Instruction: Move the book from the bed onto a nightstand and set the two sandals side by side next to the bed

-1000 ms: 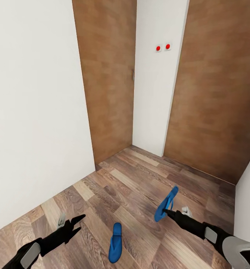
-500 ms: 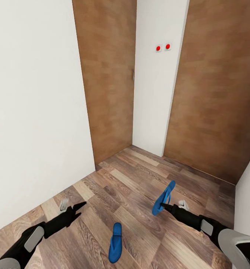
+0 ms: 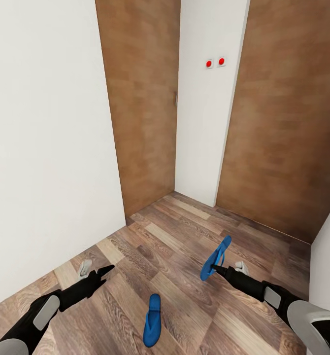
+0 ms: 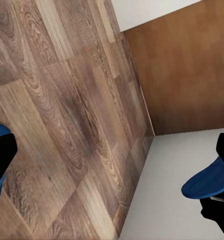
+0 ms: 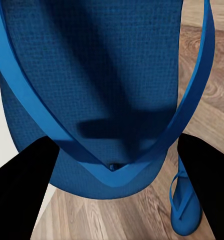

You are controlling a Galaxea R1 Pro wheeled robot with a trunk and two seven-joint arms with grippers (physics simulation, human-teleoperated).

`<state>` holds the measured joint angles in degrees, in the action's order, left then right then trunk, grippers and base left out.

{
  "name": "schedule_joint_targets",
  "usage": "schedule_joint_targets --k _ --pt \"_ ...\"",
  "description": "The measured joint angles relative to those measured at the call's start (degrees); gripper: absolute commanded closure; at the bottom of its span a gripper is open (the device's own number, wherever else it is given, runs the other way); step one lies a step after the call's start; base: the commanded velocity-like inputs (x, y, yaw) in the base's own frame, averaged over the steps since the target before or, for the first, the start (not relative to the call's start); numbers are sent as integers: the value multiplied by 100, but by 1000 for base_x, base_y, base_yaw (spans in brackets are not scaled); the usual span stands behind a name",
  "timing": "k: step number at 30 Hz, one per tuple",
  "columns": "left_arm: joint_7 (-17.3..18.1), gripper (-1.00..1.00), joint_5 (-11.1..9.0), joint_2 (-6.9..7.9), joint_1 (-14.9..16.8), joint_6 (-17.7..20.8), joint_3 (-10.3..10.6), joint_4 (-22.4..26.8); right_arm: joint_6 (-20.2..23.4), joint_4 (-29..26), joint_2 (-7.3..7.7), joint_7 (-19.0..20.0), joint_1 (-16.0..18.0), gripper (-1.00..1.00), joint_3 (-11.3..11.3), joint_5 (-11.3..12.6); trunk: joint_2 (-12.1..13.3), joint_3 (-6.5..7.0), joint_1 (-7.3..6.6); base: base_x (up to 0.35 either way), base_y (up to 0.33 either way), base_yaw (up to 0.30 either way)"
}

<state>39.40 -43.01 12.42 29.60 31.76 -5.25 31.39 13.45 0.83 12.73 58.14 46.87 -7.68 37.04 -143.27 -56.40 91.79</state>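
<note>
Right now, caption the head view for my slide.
Right tool holds one blue sandal up; the other sandal lies on the plank floor.

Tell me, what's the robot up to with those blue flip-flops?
Right gripper shut on one sandal, held off the floor. Left gripper open, empty. Second sandal flat on the wood floor between the arms. Nothing blocking.

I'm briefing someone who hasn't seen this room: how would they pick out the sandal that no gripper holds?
Start at the wood-plank floor in front of the two brown doors. Between the robot's two black arms, nearest the camera, a blue sandal lies flat on the planks. The other sandal is held off the floor, tilted, by the right gripper.
</note>
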Motion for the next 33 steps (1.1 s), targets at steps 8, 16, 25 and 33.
schedule_joint_targets --k 8,16,25,33 --pt "-257 -100 1 -2 0 -1 2 0 -2 -3 1 3 0 100 23 3 0 0 0 0 0 0" --pt "-3703 -100 -28 -18 1 3 19 -6 -127 -3 2 3 -1 100 14 5 0 0 0 0 0 -138" --pt "-3703 -100 -28 -27 1 2 19 -6 -160 -3 2 2 -1 100 3 3 0 0 0 0 0 -252" --pt "-3703 -100 -28 -27 0 3 18 -5 -168 -3 2 1 0 100 8 5 0 0 0 0 0 -207"
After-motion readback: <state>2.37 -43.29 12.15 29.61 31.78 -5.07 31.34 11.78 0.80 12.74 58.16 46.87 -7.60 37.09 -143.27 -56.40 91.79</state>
